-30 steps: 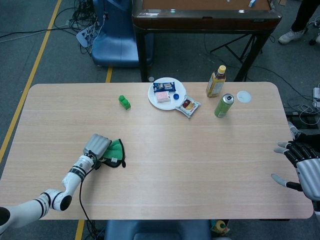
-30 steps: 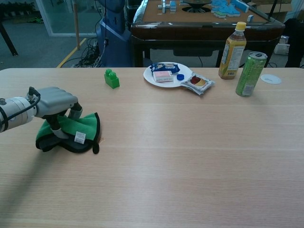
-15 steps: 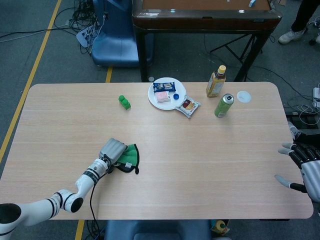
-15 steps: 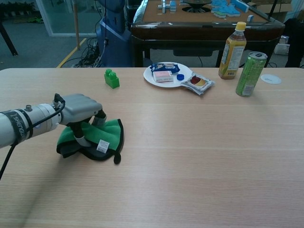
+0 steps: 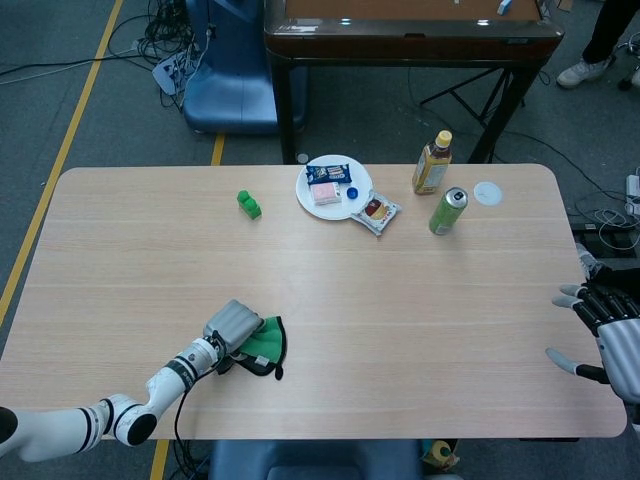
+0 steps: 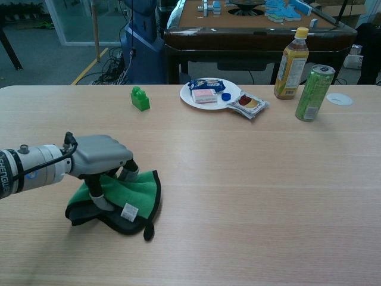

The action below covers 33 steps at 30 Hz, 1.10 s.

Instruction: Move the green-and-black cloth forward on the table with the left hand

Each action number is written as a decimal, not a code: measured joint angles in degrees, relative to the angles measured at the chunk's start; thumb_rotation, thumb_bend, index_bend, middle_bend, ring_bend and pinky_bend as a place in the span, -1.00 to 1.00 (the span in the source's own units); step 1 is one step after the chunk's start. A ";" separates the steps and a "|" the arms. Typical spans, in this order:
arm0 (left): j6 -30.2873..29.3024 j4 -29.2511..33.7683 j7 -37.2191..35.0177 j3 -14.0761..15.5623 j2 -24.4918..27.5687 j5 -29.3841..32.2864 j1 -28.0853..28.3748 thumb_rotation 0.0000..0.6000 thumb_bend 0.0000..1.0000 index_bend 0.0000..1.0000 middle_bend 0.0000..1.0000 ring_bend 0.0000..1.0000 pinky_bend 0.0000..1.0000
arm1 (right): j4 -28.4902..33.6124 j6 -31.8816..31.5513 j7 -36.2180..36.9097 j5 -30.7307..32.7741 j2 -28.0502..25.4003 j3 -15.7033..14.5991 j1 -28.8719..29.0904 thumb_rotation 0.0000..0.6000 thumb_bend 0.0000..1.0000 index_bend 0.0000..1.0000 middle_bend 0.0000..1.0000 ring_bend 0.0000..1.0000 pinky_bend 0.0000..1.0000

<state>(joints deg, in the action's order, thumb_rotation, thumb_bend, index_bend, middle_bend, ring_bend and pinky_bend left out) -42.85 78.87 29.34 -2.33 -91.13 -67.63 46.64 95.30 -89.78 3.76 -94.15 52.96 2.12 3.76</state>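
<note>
The grey left hand (image 6: 98, 156) presses curled fingers (image 6: 95, 189) onto the crumpled green-and-black cloth (image 6: 125, 199), lower left of frame; the cloth lies directly under them, on the wooden counter (image 6: 250, 179).

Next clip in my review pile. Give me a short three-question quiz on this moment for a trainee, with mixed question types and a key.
1. True or false: the robot's left hand rests on the green-and-black cloth.
2. Which item lies on the round white plate? A) blue snack packet B) green toy brick C) green drink can
3. Fill in: the robot's right hand, near the table's right edge, holds ____.

Key: 1 true; 2 A; 3 nothing
</note>
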 measured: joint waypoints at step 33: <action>-3.40 -13.05 -5.66 -2.18 -6.49 -1.19 -0.08 1.00 -0.73 -0.02 0.05 0.03 0.41 | 1.04 -0.09 -0.79 0.05 -0.50 0.07 -0.28 1.00 -0.67 -0.36 -0.45 -0.62 -0.61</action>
<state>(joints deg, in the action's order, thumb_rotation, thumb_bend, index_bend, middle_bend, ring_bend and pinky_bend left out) -46.24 65.82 23.68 -4.51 -97.62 -68.82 46.56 96.35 -89.87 2.97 -94.11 52.46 2.19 3.48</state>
